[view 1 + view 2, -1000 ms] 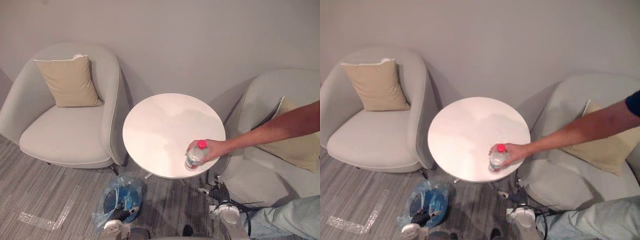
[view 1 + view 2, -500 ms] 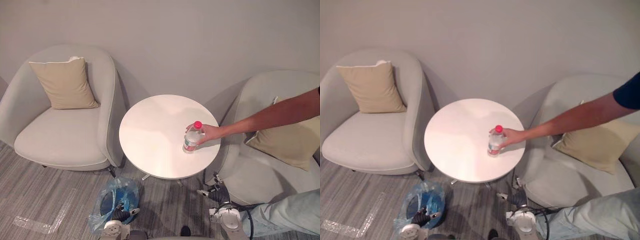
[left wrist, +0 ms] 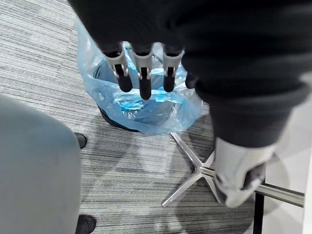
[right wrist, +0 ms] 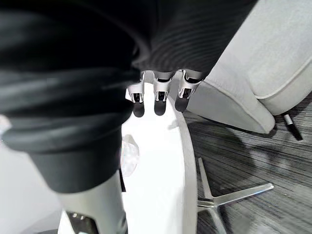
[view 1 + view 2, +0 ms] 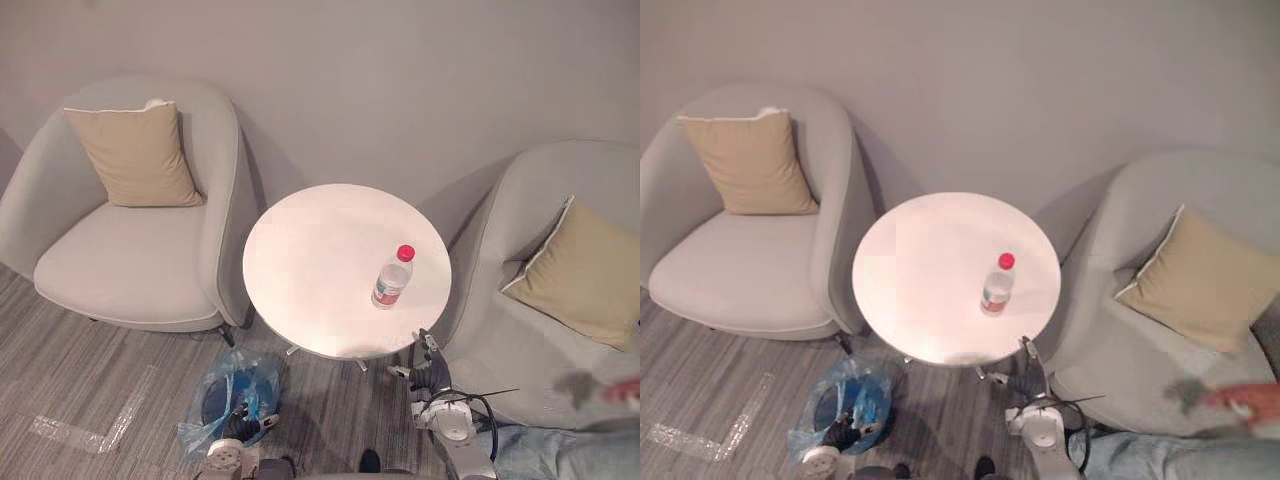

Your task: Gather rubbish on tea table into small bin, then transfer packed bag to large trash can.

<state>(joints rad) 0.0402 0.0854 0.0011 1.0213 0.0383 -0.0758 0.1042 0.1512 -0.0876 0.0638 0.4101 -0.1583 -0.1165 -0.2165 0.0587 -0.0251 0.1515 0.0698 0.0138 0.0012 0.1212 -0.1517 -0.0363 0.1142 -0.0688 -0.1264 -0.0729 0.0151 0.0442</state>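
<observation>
A clear plastic bottle (image 5: 391,278) with a red cap stands upright on the right half of the round white tea table (image 5: 310,260). On the floor in front of the table's left side sits the small bin (image 5: 232,398), lined with a blue bag (image 3: 141,105). My left hand (image 5: 238,428) hangs low just above the bin's near rim, its fingers (image 3: 141,78) straight and holding nothing. Below the table's front right edge is my right hand (image 5: 430,372), fingers (image 4: 157,100) straight and empty, pointing at the table rim (image 4: 168,165).
Grey armchairs stand left (image 5: 130,260) and right (image 5: 530,330) of the table, each with a tan cushion. The table's metal star foot (image 3: 195,170) spreads on the striped carpet. A person's blurred hand (image 5: 1240,400) and jeans leg (image 5: 560,455) are at the lower right.
The person let go of the bottle and drew the arm back to the lower right. The bottle now stands alone on the table. The camera shifted slightly.
</observation>
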